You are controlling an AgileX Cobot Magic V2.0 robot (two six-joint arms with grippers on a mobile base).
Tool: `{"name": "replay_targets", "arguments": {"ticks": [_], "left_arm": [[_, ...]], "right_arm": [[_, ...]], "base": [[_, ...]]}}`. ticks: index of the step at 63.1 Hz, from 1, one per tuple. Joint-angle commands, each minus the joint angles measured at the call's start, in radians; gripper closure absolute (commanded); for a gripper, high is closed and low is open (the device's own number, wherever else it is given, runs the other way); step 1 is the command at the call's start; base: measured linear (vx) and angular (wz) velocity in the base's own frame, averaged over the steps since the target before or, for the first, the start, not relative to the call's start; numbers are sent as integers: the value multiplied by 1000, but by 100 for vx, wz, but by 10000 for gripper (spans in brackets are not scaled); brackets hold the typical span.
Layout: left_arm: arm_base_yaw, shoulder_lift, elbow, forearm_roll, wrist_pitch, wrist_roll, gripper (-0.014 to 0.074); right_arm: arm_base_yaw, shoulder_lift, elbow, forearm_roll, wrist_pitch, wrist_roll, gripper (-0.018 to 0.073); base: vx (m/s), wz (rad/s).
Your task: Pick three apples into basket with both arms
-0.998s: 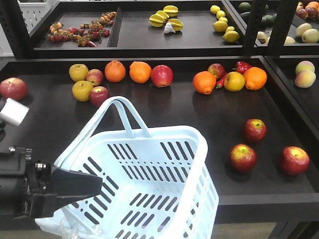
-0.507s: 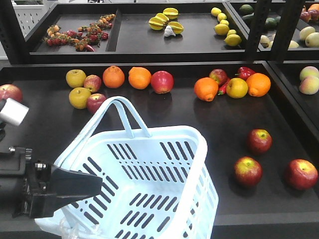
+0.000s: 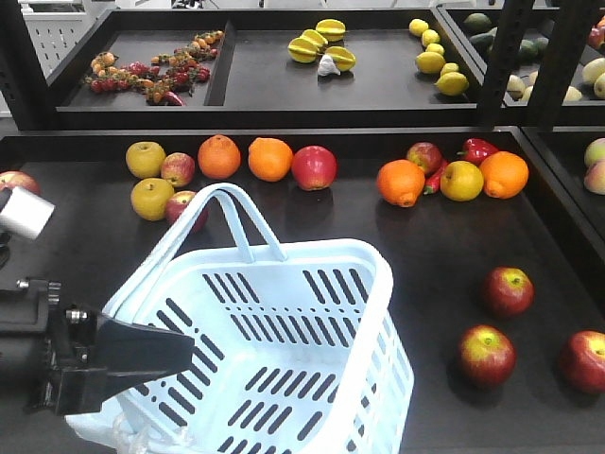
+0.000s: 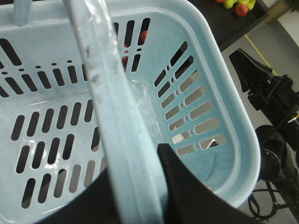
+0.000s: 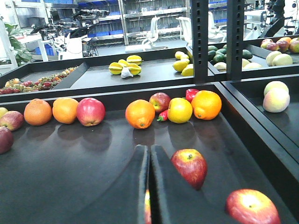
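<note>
Pale blue basket (image 3: 321, 248) tilted over the front edge of the dark shelf (image 3: 425, 241), left gripper (image 3: 161, 350) jaws clamped on its handle, three apples (image 3: 487, 356) apart on open shelf near the front right corner, right gripper (image 5: 149, 151) low before them, jaws together.

Open shelf (image 3: 444, 246) between apples (image 3: 487, 355) and fruit row (image 3: 401, 182); basket (image 3: 395, 364) crowds left.

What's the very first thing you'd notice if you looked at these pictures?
The big pale blue basket fills the front of the picture, empty, held by one handle in the left gripper. To its right, three red apples lie on the dark shelf, and bright oranges sit in a row along the back.
</note>
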Motion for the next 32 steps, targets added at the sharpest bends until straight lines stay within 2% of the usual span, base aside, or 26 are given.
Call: {"name": "replay_targets", "arguments": {"ticks": [1, 32], "left_arm": [[-6, -14, -29, -81, -25, 3, 604], [-6, -14, -29, -81, -25, 3, 604]], "right_arm": [[-7, -10, 15, -10, -76, -4, 561], [-7, -10, 15, -10, -76, -4, 561]], "base": [[9, 2], [8, 2]]}}
